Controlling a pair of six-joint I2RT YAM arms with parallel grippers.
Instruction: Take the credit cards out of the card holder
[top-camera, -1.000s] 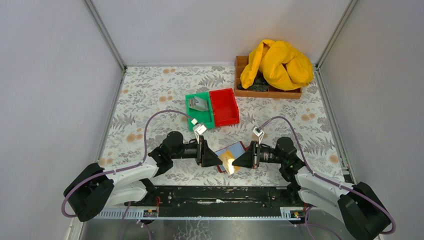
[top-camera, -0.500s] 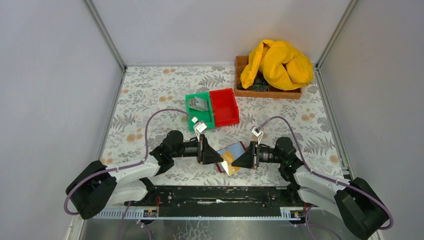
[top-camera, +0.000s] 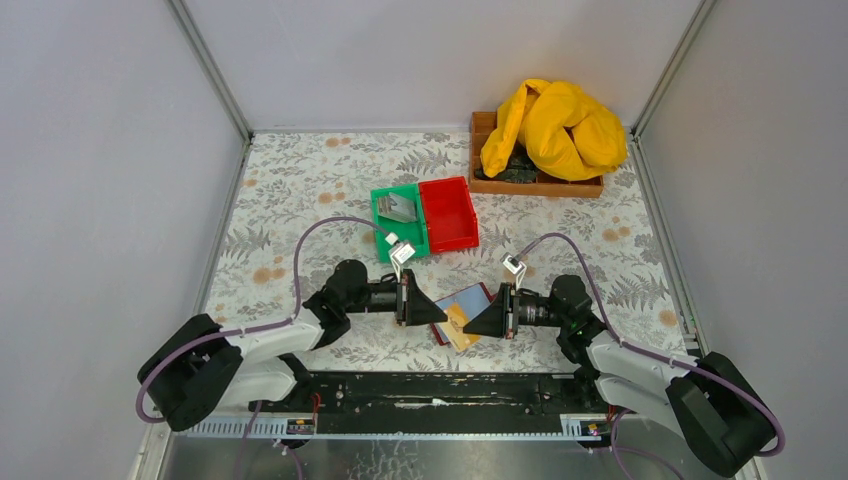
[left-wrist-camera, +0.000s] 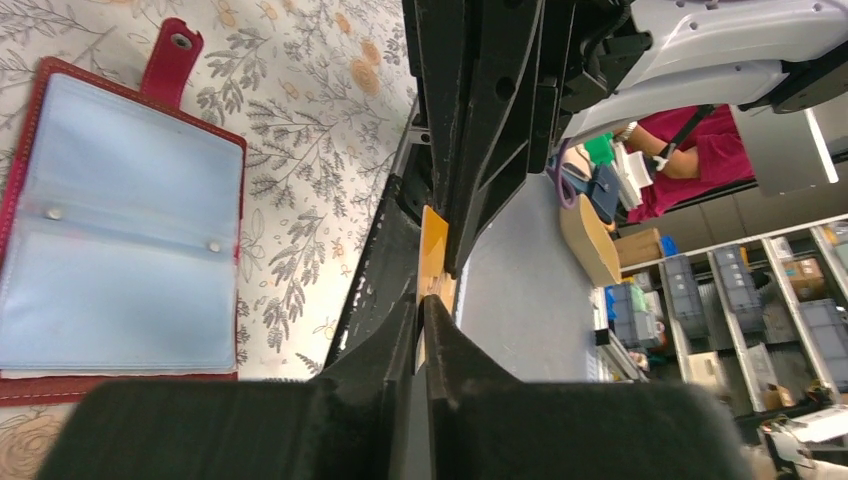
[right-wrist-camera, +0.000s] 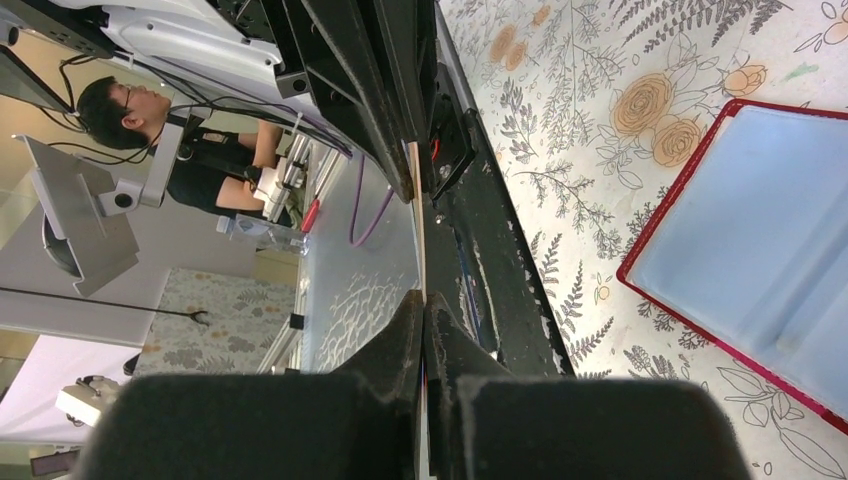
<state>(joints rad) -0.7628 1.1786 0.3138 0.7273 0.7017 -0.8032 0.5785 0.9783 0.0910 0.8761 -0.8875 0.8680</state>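
A tan credit card (top-camera: 457, 326) hangs well above the table between my two grippers, which face each other. My left gripper (top-camera: 444, 313) is shut on one end of it; in the left wrist view the card (left-wrist-camera: 433, 245) shows edge-on between the fingertips of my left gripper (left-wrist-camera: 422, 300). My right gripper (top-camera: 467, 322) is shut on the other end, where the card (right-wrist-camera: 419, 215) is a thin pale line above its tips (right-wrist-camera: 422, 296). The card holder (top-camera: 470, 299) lies open on the table behind them, blue inside with a red border (left-wrist-camera: 120, 220) (right-wrist-camera: 760, 250).
A green bin (top-camera: 389, 236) holding a grey card (top-camera: 400, 207) and a red bin (top-camera: 448, 214) stand behind the grippers. At the back right a wooden tray (top-camera: 535, 184) carries a yellow cloth (top-camera: 555, 125). A black rail (top-camera: 430, 388) runs along the near edge.
My left gripper has closed onto the tan card that the right gripper holds. The card has turned and no longer glares. Both arms have barely shifted.
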